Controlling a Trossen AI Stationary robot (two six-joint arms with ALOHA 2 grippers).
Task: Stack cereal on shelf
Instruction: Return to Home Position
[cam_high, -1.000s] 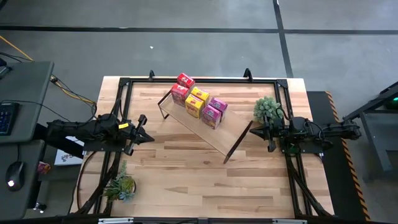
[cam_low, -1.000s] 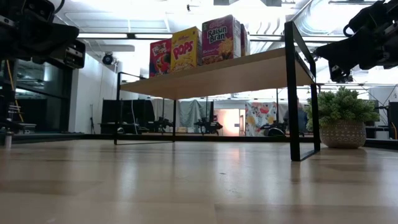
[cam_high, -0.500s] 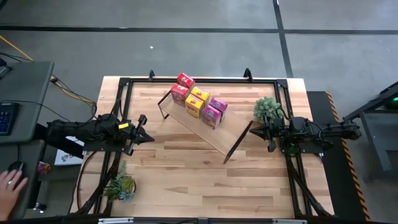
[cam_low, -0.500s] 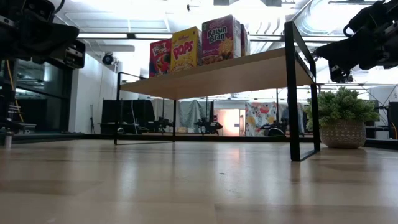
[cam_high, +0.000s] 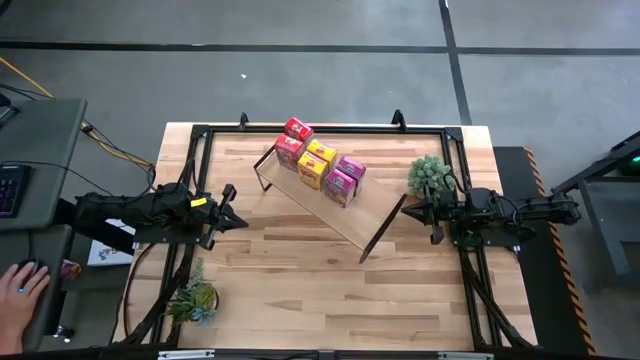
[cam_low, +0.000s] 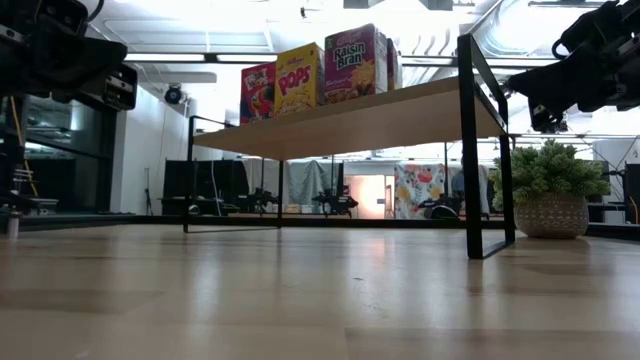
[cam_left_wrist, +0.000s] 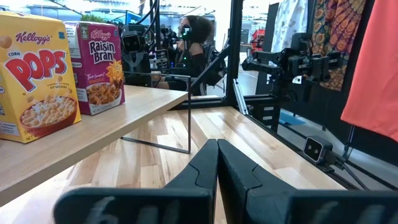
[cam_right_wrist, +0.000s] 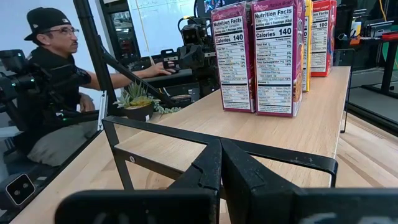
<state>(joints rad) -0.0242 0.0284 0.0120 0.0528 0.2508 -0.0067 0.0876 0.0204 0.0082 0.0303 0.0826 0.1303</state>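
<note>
The shelf (cam_high: 352, 212), a long light-wood board on thin black end frames, stands slantwise on the table. Several small cereal boxes stand upright on its far left half: red (cam_high: 298, 129), yellow (cam_high: 321, 153) and magenta (cam_high: 349, 168); in the low view they show as a row (cam_low: 300, 80). My left gripper (cam_high: 240, 221) is shut and empty, above the table left of the shelf. My right gripper (cam_high: 407, 210) is shut and empty, just off the shelf's right end frame. The wrist views show the shut fingers (cam_left_wrist: 217, 163) (cam_right_wrist: 221, 163).
A potted plant (cam_high: 430, 175) stands at the far right beside my right arm, another (cam_high: 196, 297) at the near left. A black frame (cam_high: 320, 129) rims the table. A person sits left of the table (cam_right_wrist: 56, 81); a hand (cam_high: 20, 290) rests on a mouse there.
</note>
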